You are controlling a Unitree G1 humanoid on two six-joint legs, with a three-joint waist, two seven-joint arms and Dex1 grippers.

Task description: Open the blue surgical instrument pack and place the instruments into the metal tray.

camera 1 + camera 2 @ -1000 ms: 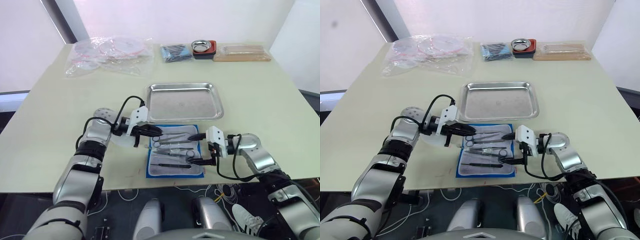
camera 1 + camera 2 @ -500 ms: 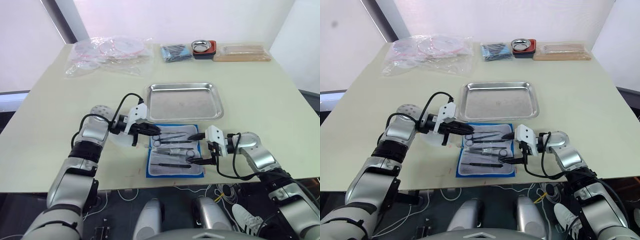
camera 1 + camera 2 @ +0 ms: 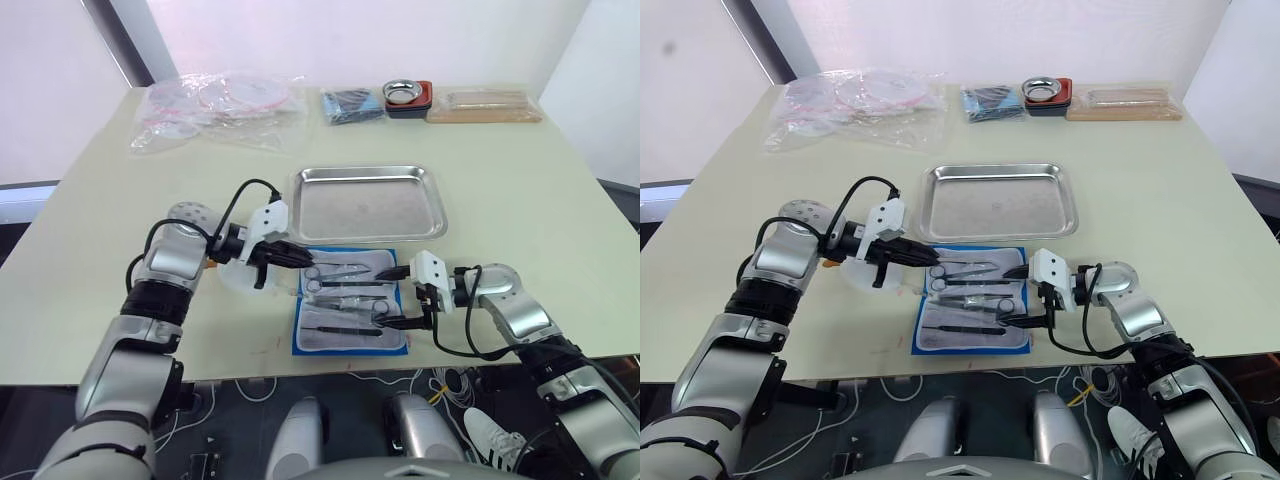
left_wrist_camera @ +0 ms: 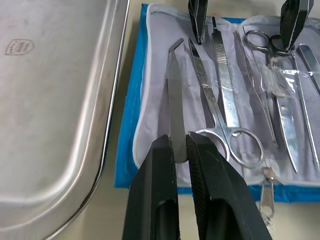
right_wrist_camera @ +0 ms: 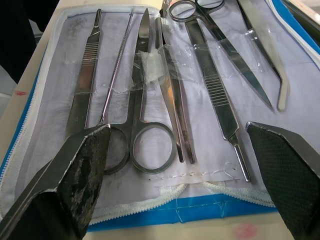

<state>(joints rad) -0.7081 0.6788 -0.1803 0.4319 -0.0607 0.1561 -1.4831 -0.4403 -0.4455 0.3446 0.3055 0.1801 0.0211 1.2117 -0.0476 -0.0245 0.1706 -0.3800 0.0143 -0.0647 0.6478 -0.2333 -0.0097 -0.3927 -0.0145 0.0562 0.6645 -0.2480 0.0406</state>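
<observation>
A: Item one, nearest: right gripper [image 3: 398, 298], black fingers spread wide at the near right edge of the bright blue fabric instrument pack [image 3: 350, 343], lying open, pale lining up. Holds nothing.

B: Contents?

A: Thin silvery metal instruments [image 5: 150, 100], scissors and forceps, several under clear retaining strips.

B: Left gripper [image 4: 180, 150]?

A: Pinching the handle end of a bent-tipped steel forceps [image 4: 175, 95] at the pack's far left. Risk: the narrow grip lets it swivel or slip; lifting may drag the pack.

B: Destination?

A: Large shiny steel tray [image 3: 368, 178], just beyond, holding nothing. A low carry could clip its rim.
</observation>
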